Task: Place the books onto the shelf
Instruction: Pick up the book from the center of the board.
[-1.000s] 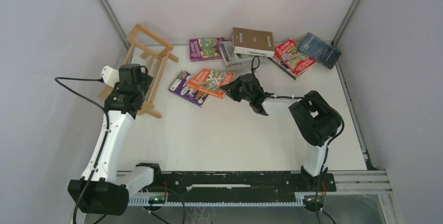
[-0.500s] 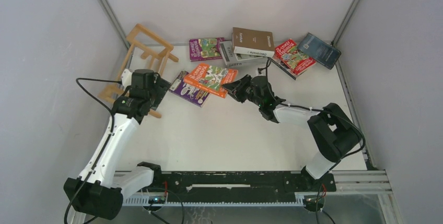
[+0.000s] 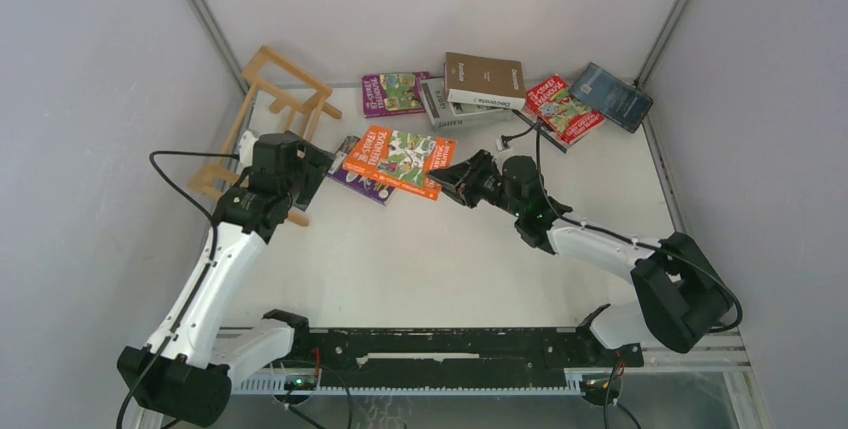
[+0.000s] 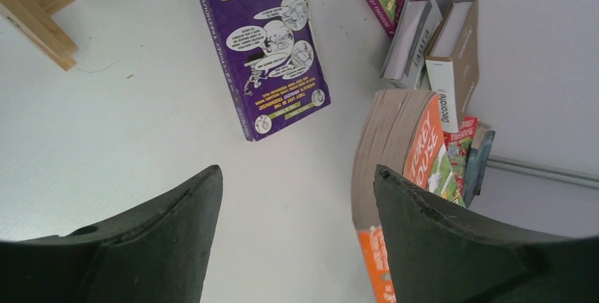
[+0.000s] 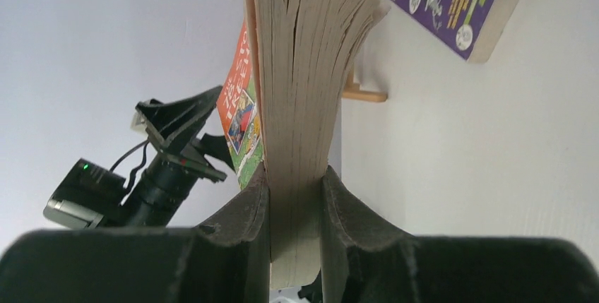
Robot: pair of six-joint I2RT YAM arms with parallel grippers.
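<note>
Table: white, walled on three sides; both arms reach in from the bottom of the overhead frame.

Shelf: upper left of the overhead frame, against the wall. It looks tipped, not square on its feet, and I see no book on it.

Loose books: a row along the upper middle and upper right, with the brown book lying on the grey-white book. A purple book lies flat on the table, left of centre.

Orange book: off the table at centre, between the two arms. The right gripper is clamped across its page block at one end, a finger on each cover. The pages fan apart at the free end.

Left gripper: jaws spread wide with nothing between them. The orange book's free end sits just beside its right-hand finger in the wrist view.

Assessment: I judge this to be a handover, right to left.

- I would slide the left jaws well onto the free end so both covers sit inside the gap.
- Close squarely so the splayed pages pinch flat.
- Release the right gripper only once the left grip is firm.
- Risk: a corner-only bite may let the book pivot.
- The shelf's tilt needs checking before insertion.
</note>
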